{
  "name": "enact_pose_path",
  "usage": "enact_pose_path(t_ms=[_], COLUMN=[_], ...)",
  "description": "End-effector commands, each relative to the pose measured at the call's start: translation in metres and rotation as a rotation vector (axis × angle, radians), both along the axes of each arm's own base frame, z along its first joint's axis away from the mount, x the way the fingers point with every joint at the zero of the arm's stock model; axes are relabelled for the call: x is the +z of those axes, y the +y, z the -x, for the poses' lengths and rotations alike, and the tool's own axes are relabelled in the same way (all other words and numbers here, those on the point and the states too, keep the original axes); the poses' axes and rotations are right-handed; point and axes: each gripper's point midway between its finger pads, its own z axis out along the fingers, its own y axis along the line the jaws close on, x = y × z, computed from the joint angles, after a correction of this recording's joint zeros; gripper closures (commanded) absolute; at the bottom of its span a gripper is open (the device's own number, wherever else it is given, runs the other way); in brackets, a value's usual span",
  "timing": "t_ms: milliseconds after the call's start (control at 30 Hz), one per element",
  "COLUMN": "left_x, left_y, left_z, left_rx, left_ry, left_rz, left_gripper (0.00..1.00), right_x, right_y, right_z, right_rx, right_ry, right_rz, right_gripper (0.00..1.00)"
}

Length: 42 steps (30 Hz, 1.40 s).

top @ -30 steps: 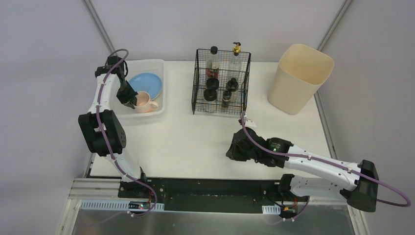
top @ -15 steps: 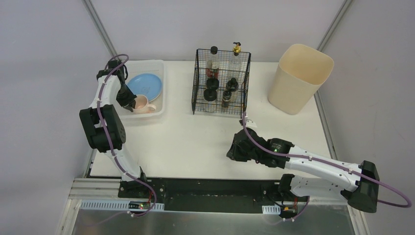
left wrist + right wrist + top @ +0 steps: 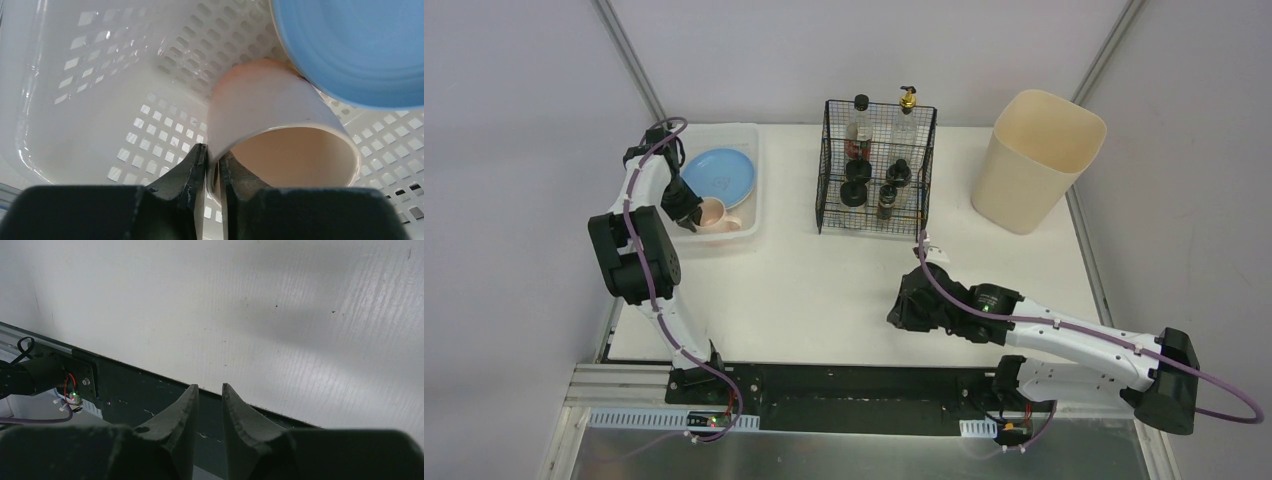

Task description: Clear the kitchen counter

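A pink cup (image 3: pixel 717 213) stands upright in the translucent white tray (image 3: pixel 754 195), touching a blue plate (image 3: pixel 724 171). My left gripper (image 3: pixel 694 212) is shut on the cup's rim, one finger inside and one outside. The left wrist view shows the cup (image 3: pixel 270 105) upright over the perforated tray floor (image 3: pixel 100 100), the plate (image 3: pixel 360 45) behind it and my left gripper (image 3: pixel 214 160) pinching the rim. My right gripper (image 3: pixel 902 305) hovers low over the kitchen counter (image 3: pixel 824 270) near its front edge. In the right wrist view, that gripper (image 3: pixel 210 390) is slightly open and holds nothing.
A black wire basket (image 3: pixel 879 165) holding several bottles stands at the back centre. A tall beige bin (image 3: pixel 1034 160) stands at the back right. The dark base rail (image 3: pixel 125 385) runs along the counter's near edge under the right gripper.
My left arm has lowered the pink cup a little inside the tray. The right arm has stayed put.
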Motion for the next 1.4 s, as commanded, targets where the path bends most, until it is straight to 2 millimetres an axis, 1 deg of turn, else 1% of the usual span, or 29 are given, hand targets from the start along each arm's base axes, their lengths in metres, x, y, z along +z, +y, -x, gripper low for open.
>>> enact_pose_path(t_ms=[0,100,200,367,533,667,733,800,867,900,933,967,1000,1067,1167,1267,1367], left_x=[-0.001,0.004,0.011,0.024,0.039,0.056,0.065,0.075,0.089,0.094,0.101,0.106,0.112,0.122,0.136,0.146,0.151], left_y=[0.005,0.004,0.004,0.004,-0.002,-0.006,-0.007,-0.009,-0.013,-0.015,-0.02,-0.023,-0.027,-0.035,-0.053,-0.083,-0.117], left_z=[0.007,0.007,0.007,0.008,0.011,0.02,0.025,0.028,0.032,0.034,0.035,0.036,0.039,0.043,0.049,0.055,0.064], left_rx=[-0.004,-0.001,-0.006,-0.015,-0.035,-0.053,-0.059,-0.067,-0.072,-0.074,-0.085,-0.093,-0.104,-0.129,-0.178,-0.268,-0.364], left_ry=[0.028,0.014,-0.005,-0.04,-0.074,-0.103,-0.123,-0.148,-0.188,-0.204,-0.226,-0.242,-0.255,-0.281,-0.316,-0.346,-0.355], left_rz=[-0.014,-0.015,-0.016,-0.026,-0.009,-0.013,-0.019,-0.018,-0.016,-0.016,0.0,0.007,0.007,0.006,0.01,0.03,0.061], left_gripper=[0.77,0.59,0.5,0.4,0.37,0.36,0.28,0.27,0.24,0.15,0.03,0.01,0.01,0.01,0.01,0.01,0.01], right_x=[0.003,0.003,0.002,0.006,0.016,0.024,0.025,0.028,0.031,0.032,0.034,0.036,0.037,0.042,0.049,0.057,0.065], right_y=[0.004,0.004,0.004,0.002,-0.004,-0.008,-0.01,-0.012,-0.013,-0.013,-0.014,-0.016,-0.017,-0.02,-0.026,-0.033,-0.037], right_z=[-0.003,-0.003,-0.004,-0.007,-0.011,-0.014,-0.016,-0.017,-0.018,-0.018,-0.019,-0.02,-0.021,-0.023,-0.026,-0.029,-0.031], right_rx=[-0.015,-0.015,-0.019,-0.023,-0.024,-0.028,-0.03,-0.029,-0.034,-0.034,-0.037,-0.04,-0.044,-0.049,-0.061,-0.079,-0.084], right_ry=[-0.017,-0.015,-0.016,-0.035,-0.068,-0.091,-0.099,-0.107,-0.115,-0.12,-0.125,-0.132,-0.137,-0.154,-0.175,-0.199,-0.217], right_rz=[-0.024,-0.026,-0.025,-0.016,0.01,0.024,0.036,0.042,0.048,0.049,0.049,0.054,0.059,0.068,0.078,0.091,0.098], right_gripper=[0.71,0.64,0.56,0.44,0.39,0.35,0.29,0.25,0.22,0.19,0.16,0.12,0.02,0.01,0.0,0.01,0.01])
